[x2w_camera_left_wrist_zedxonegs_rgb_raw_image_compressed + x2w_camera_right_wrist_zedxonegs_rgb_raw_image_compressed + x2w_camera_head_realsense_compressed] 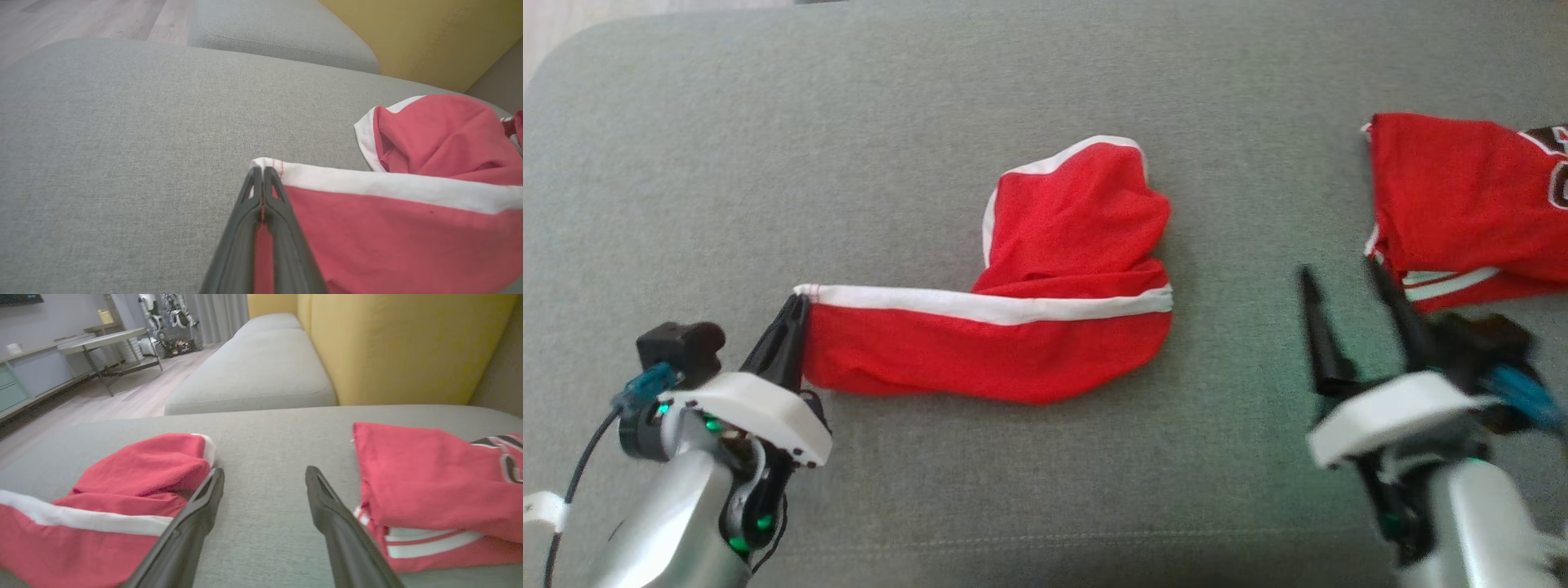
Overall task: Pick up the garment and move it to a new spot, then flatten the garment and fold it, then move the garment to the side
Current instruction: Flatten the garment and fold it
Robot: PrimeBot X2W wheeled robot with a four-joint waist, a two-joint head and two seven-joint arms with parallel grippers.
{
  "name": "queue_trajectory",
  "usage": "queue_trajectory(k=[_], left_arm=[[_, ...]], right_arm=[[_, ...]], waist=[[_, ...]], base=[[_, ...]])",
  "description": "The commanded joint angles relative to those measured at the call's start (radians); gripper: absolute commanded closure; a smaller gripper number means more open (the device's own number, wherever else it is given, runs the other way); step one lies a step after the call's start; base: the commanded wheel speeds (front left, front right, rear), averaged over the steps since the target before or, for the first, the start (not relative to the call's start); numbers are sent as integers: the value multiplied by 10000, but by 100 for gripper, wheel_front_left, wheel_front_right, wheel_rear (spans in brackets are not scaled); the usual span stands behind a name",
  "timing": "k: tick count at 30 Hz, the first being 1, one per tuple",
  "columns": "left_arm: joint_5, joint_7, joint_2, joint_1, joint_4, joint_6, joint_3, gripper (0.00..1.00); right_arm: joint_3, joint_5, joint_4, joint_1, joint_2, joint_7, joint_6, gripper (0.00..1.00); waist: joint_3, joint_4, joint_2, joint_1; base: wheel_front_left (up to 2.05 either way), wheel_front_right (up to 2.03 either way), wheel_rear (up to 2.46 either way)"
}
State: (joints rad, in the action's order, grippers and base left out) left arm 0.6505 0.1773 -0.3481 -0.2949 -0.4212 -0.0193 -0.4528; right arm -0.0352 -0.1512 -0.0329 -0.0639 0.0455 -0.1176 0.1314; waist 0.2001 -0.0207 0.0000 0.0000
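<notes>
Grey sofa cushion as work surface, yellow backrest behind it, wood floor beyond its far left corner. Left jaws: fully closed, fingers pressed together on the left end of the red garment, pinching it at the corner of the white hem band. Garment lies on the middle of the cushion; long lower part runs rightward from the grip, with a bunched upper lobe edged in white at its right end. Right jaws: wide open, holding nothing, fingers above bare cushion around mid-depth, just right of the garment. Second red jersey with white stripes lies folded toward the cushion's right edge, close beside the right finger.
</notes>
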Motion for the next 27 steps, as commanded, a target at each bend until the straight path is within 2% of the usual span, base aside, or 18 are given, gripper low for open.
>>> queue_trajectory(k=[1,8,15,16,17,18,22,27], left_arm=[[-157,110,-346,-258,463,-84,306,100],[-253,114,-175,-397,709,-93,82,100],[-325,189,14,-651,545,36,-124,100],[-335,222,23,-674,525,52,-133,100],[-356,275,27,-691,515,59,-134,100],[-376,320,30,-698,505,60,-134,100],[-551,574,-25,-646,656,-15,-48,100],[-976,783,-193,-434,1520,-314,248,100]], right_arm=[[-639,-29,143,-677,52,-99,-7,0],[-2132,-727,2773,-1986,116,-199,-7,0],[-2559,-1164,4423,-2634,179,67,-7,0],[-2662,-1251,4603,-2713,185,89,-7,33],[-2738,-1334,4737,-2787,196,156,-7,85],[-2794,-1432,4833,-2842,197,226,-7,100],[-2846,-1660,4755,-2902,282,660,-7,100],[-2590,-1744,3703,-2598,453,1163,-7,100]], waist=[[89,193,0,0],[366,688,0,0],[488,951,0,0],[498,956,0,0],[501,957,0,0],[495,951,0,0],[390,883,0,0],[66,728,0,0]], base=[[0,0,0],[0,0,0],[0,0,0],[0,0,0],[0,0,0],[0,0,0],[0,0,0],[0,0,0]])
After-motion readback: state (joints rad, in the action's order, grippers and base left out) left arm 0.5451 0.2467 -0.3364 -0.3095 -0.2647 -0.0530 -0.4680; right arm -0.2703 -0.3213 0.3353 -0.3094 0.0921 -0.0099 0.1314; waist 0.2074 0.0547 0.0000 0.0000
